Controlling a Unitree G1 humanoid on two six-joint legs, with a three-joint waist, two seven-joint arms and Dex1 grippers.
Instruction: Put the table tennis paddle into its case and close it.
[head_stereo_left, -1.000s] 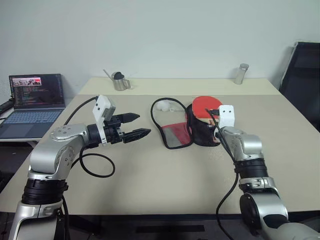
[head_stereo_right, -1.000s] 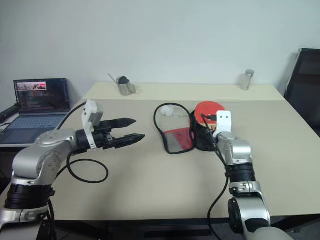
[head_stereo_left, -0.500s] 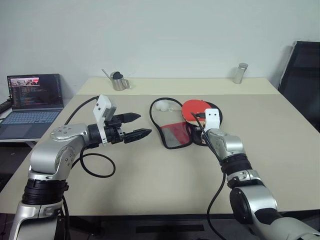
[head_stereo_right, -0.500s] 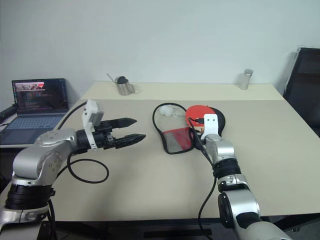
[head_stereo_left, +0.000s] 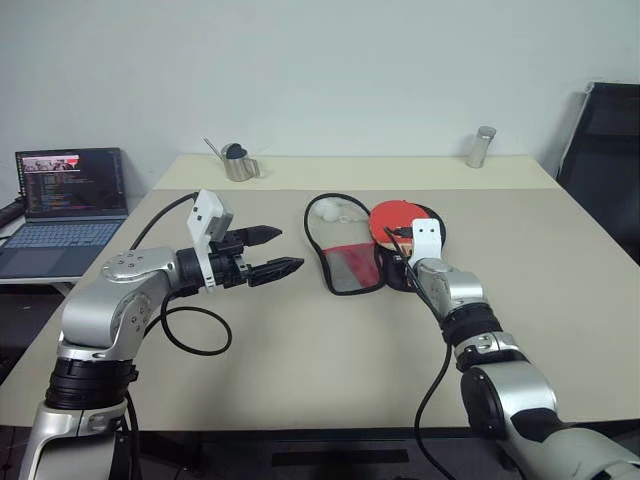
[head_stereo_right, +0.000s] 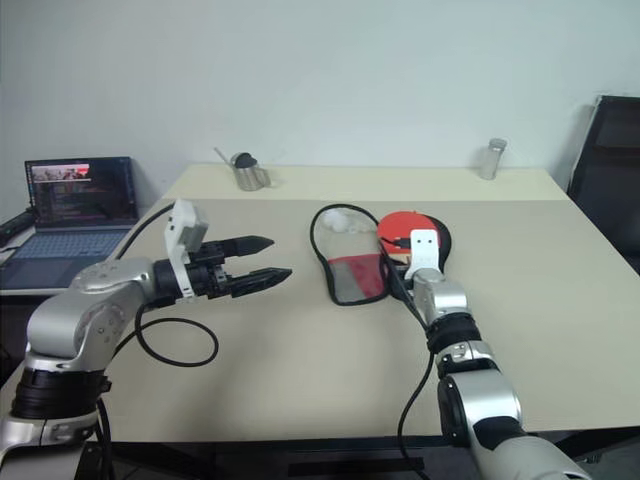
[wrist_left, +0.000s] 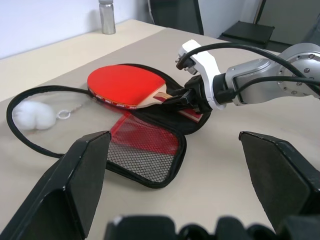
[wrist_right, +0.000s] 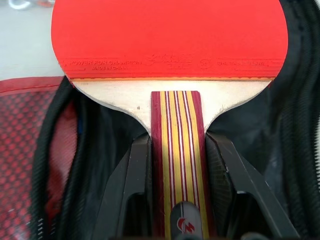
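Beige table (head_stereo_left: 300, 360) and the objects lying on it. The case (head_stereo_left: 345, 268) lies open near the middle, its red mesh-lined flap flat on the top. A white fluffy ball (head_stereo_left: 322, 211) on a small chain rests just behind it. A metal jug (head_stereo_left: 238, 163) and a metal shaker (head_stereo_left: 481, 147) stand along the far edge.

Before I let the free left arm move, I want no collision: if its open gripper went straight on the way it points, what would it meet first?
Probably the case: it lies open just ahead of the left gripper. Past it come the table tennis paddle and the right gripper. The gripper may pass above; depth is unclear.
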